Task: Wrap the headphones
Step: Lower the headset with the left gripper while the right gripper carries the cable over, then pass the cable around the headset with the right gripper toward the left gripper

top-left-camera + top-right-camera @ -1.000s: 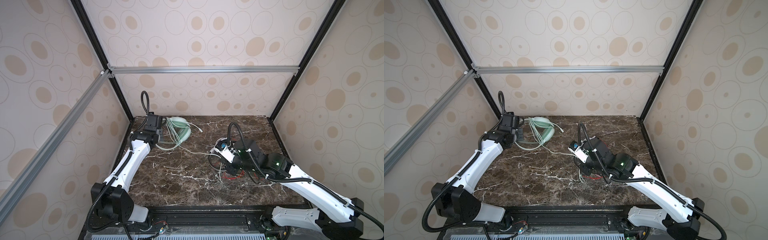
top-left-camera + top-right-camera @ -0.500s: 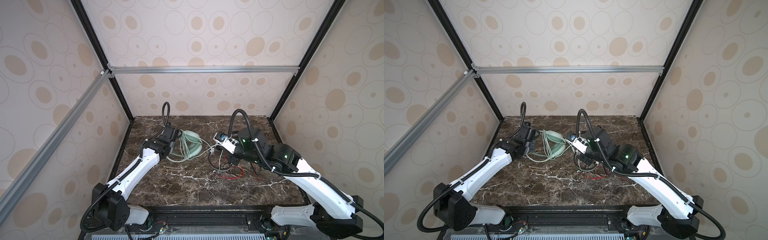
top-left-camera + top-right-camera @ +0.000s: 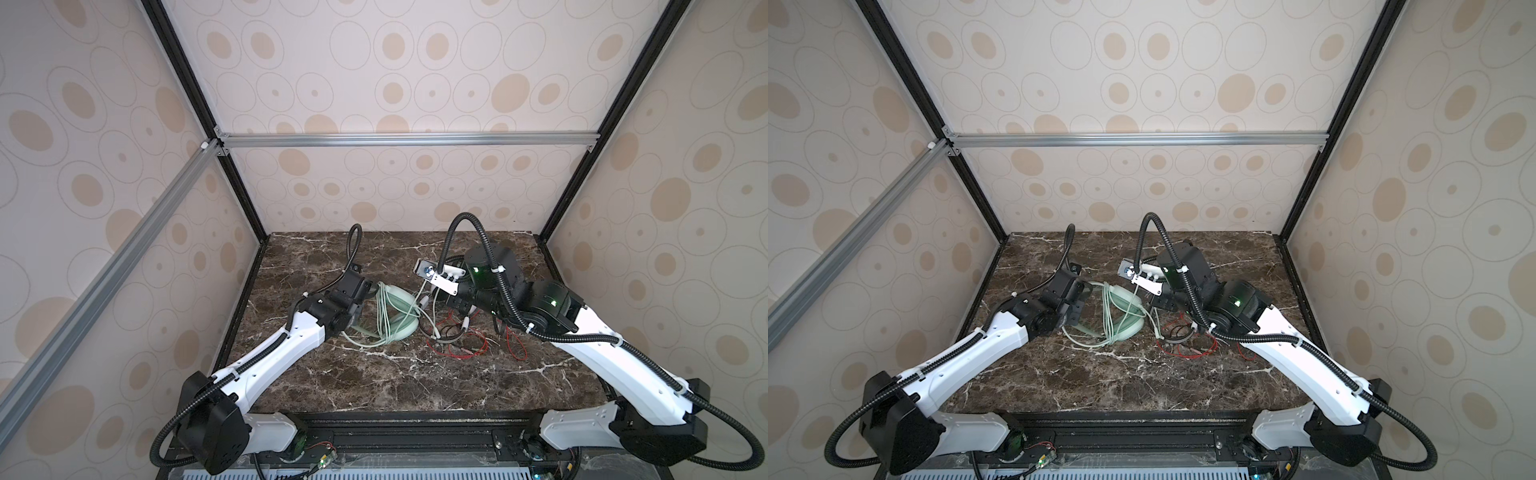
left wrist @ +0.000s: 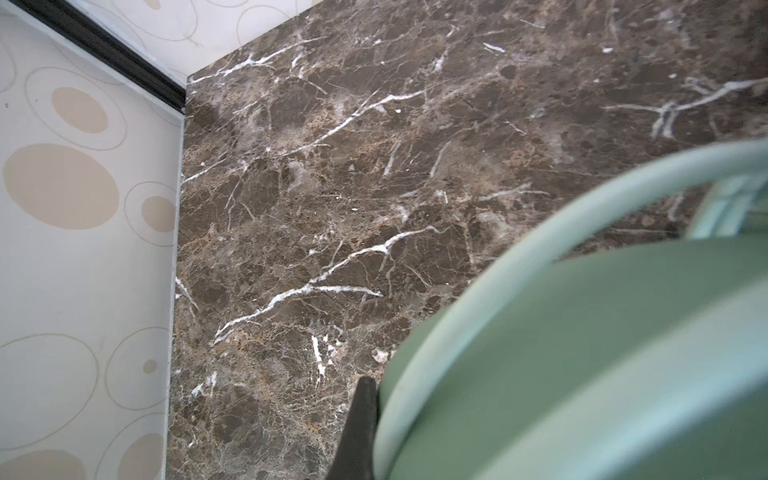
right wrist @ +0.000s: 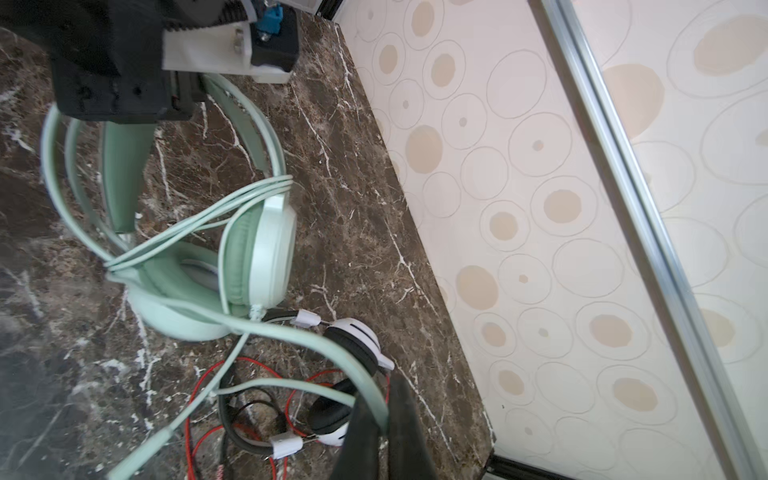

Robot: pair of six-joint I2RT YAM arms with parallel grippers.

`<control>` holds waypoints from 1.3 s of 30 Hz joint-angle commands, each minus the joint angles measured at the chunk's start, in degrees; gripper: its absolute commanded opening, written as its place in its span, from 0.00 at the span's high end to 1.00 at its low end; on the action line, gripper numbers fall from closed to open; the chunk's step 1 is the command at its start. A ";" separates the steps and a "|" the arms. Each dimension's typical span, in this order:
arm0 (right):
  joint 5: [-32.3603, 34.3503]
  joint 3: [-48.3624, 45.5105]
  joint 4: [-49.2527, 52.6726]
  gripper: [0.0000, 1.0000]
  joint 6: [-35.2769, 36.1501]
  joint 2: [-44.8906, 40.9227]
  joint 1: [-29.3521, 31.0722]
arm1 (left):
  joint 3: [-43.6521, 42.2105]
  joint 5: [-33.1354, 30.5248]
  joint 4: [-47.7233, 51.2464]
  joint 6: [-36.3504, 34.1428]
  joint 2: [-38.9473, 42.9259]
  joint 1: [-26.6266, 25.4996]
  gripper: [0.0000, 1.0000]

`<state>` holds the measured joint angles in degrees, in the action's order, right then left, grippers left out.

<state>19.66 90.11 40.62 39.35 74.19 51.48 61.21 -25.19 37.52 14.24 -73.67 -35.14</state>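
Observation:
The mint-green headphones lie mid-table, with several turns of pale green cable across the headband and ear cups. My left gripper is shut on the headband; one black finger shows beside it. My right gripper is shut on the free end of the pale green cable, raised above the white-and-black headphones. Their thin red cable lies loose on the table.
The dark marble table is walled in by patterned panels at the back and both sides. A black frame post stands in the left rear corner. The red cable loops spread under my right arm.
My left gripper has carried the mint-green headphones from the back left toward the middle. My right gripper has lifted and moved toward the back with the green cable.

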 commanded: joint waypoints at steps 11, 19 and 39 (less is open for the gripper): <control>-5.04 4.27 -10.74 1.00 4.47 7.26 0.38 | -4.21 17.41 -7.99 -2.77 8.98 -4.70 1.00; -12.42 9.31 -10.57 1.00 0.05 10.70 0.53 | -6.19 17.99 -10.07 -0.48 8.99 -5.94 1.00; -13.82 5.80 -14.63 1.00 0.42 5.58 5.55 | -2.43 8.38 -6.67 8.02 0.81 -4.05 1.00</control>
<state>5.02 96.23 30.83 39.31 82.81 56.05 55.46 -15.51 30.63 19.38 -72.88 -40.03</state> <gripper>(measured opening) 0.056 0.071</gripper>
